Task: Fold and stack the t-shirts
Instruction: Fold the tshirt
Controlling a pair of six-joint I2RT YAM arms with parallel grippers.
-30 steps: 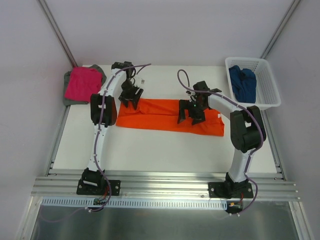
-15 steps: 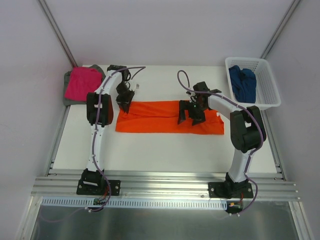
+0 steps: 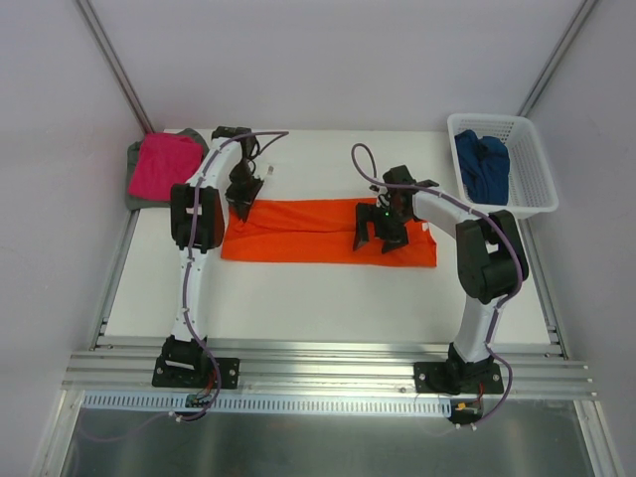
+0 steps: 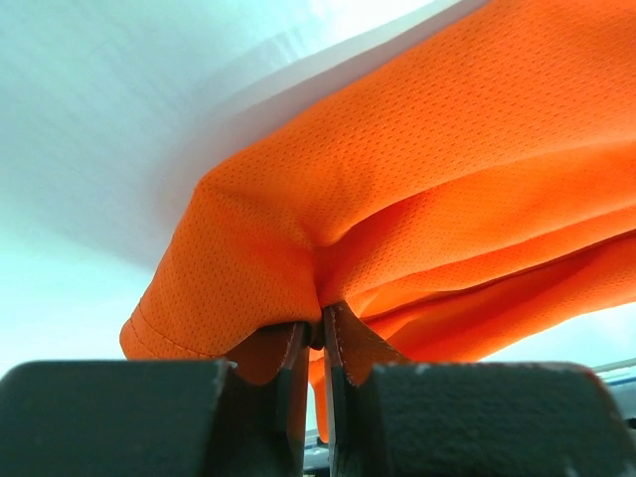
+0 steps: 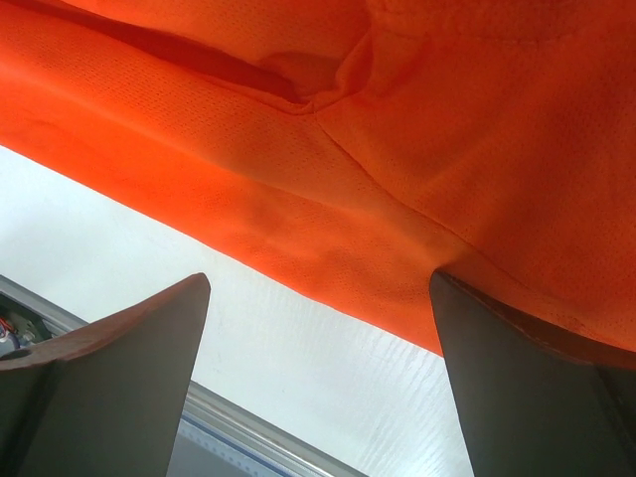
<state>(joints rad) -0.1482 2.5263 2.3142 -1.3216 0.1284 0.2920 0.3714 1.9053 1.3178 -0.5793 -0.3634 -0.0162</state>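
The jaws of the left arm (image 3: 196, 214) are clamped on the bunched upper-left corner of the orange t-shirt (image 3: 308, 231), a fine-mesh cloth lying as a long band across the counter (image 3: 298, 298) at frame centre. The jaws of the right arm (image 3: 487, 260) gape just above the band's right half. Both arms reach up from the bottom edge and bend inward.

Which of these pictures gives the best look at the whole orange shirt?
The top view: it shows the orange shirt end to end, a long folded strip on the table. The left wrist view shows only a bunched corner pinched in the left gripper; the right wrist view only an edge beyond the open right gripper.
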